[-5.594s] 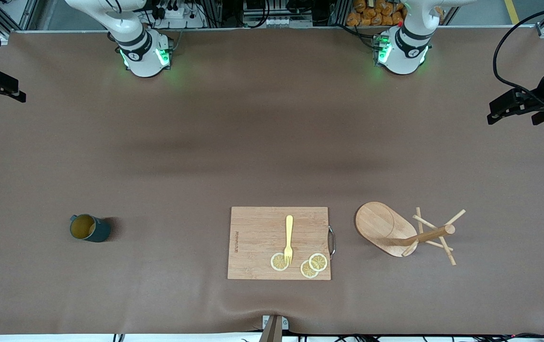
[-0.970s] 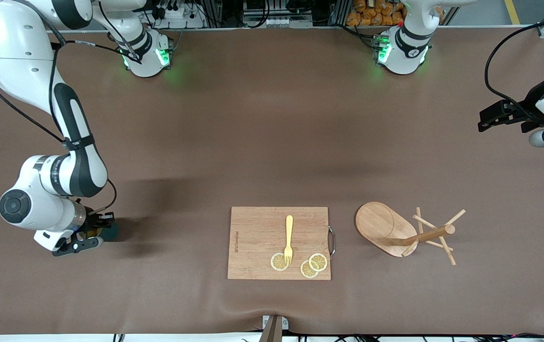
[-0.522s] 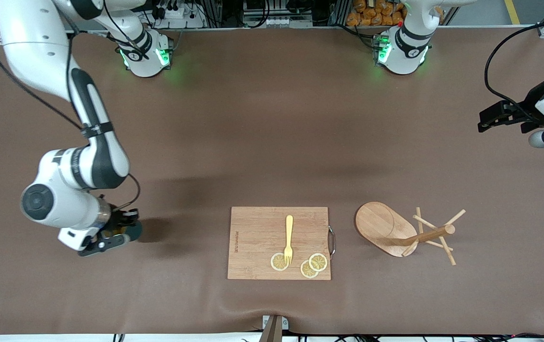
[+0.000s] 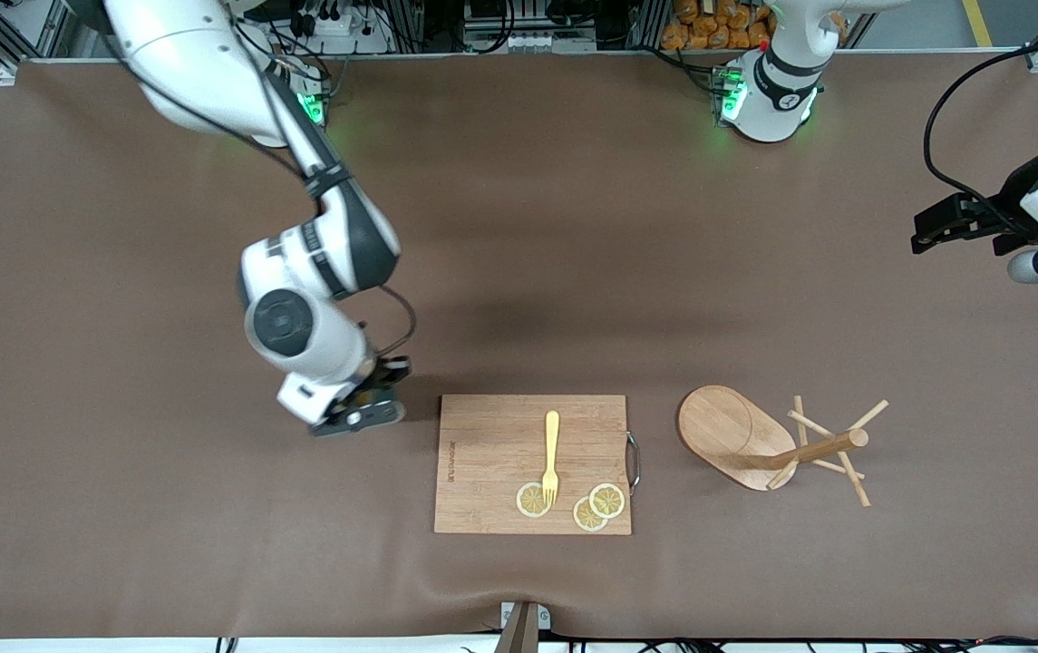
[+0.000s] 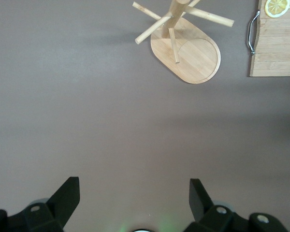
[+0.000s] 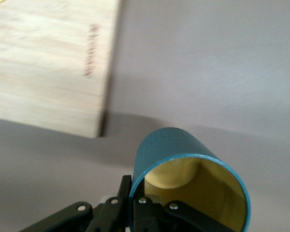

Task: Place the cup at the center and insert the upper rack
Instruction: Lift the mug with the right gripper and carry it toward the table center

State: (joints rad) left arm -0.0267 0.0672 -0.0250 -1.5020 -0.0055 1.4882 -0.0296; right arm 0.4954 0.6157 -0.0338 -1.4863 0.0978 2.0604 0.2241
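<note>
Front view: my right fingers (image 4: 372, 410), carrying the cup, have moved from the right arm's end to just beside the board (image 4: 532, 462); the rack (image 4: 777, 440) stands upright. Left wrist: my left fingers (image 5: 135, 205) wait, wide, empty. Right wrist: the cup (image 6: 191, 181) is clamped at its rim, so centering comes next.

The cup (image 6: 183, 159) looks smooth with a matt teal outside. The upper rack (image 4: 759, 440) and cutting board (image 4: 491, 453) are pale grained wood (its handle (image 4: 633, 461) shiny metal). The table (image 4: 573, 272) cover looks matt brown.

We see the teal cup (image 6: 183, 169) gripped at its rim, and the wooden rack (image 4: 768, 440) standing upright on the bench.
</note>
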